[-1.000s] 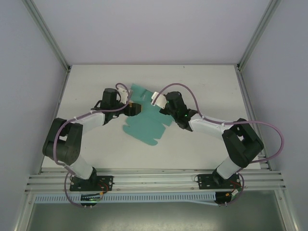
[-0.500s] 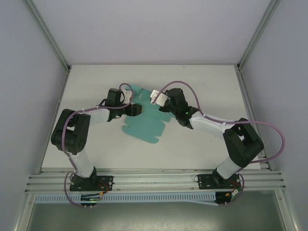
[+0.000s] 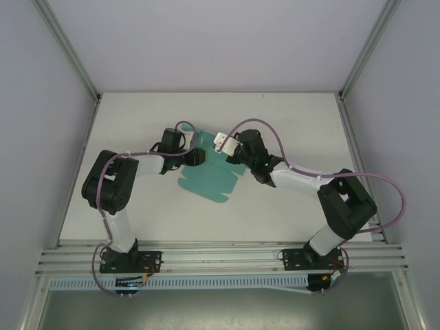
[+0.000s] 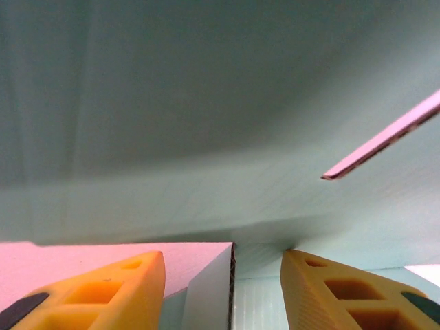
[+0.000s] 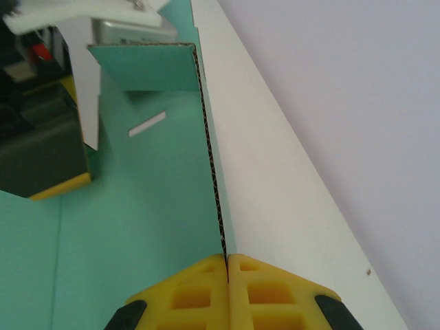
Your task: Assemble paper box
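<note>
The paper box (image 3: 210, 180) is a flat teal card sheet lying mid-table, with one panel folded up. My right gripper (image 5: 227, 258) is shut on the upper edge of that upright panel (image 5: 148, 65); from above it (image 3: 229, 157) sits at the sheet's right rear. My left gripper (image 3: 198, 157) reaches in from the sheet's left rear. Seen from the left wrist, its yellow fingers (image 4: 124, 282) stand apart on either side of a card edge (image 4: 232, 275), with a gap on both sides. Teal card (image 4: 206, 103) looms close in front of them.
The white table (image 3: 289, 117) has bare room behind and on both sides of the sheet. Grey walls and metal posts (image 3: 69, 48) close in the left, right and back. The table's surface (image 5: 275, 172) runs beside the raised panel.
My left arm has lowered its gripper over the sheet's rear left, and its jaws have narrowed. The right gripper has kept its hold, shifting only a little.
</note>
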{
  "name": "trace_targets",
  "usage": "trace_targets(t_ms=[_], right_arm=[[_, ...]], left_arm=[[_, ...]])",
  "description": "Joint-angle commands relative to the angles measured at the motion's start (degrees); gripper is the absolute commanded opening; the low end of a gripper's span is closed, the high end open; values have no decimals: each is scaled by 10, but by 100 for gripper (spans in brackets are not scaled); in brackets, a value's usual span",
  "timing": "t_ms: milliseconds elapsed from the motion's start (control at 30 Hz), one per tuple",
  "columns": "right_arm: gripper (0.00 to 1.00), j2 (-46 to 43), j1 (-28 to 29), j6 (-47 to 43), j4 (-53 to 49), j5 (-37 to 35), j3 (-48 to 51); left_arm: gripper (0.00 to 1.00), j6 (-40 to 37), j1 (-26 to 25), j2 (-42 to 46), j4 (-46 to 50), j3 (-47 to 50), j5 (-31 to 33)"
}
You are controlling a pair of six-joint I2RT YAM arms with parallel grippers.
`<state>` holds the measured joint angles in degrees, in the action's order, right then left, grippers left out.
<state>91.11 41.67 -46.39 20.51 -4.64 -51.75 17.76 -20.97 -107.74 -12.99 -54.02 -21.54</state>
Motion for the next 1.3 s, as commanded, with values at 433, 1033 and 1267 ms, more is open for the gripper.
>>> trace_targets(t_ms=[433, 1033, 1267], right_arm=[[0, 78, 96, 12, 43, -118, 45], [0, -2, 49, -36, -10, -56, 20], [0, -90, -13, -11, -161, 111, -21]], left_arm=[[42, 49, -5, -20, -24, -4, -13], [63, -32, -1, 57, 32, 4, 32], [76, -91, 51, 125, 30, 31, -115]])
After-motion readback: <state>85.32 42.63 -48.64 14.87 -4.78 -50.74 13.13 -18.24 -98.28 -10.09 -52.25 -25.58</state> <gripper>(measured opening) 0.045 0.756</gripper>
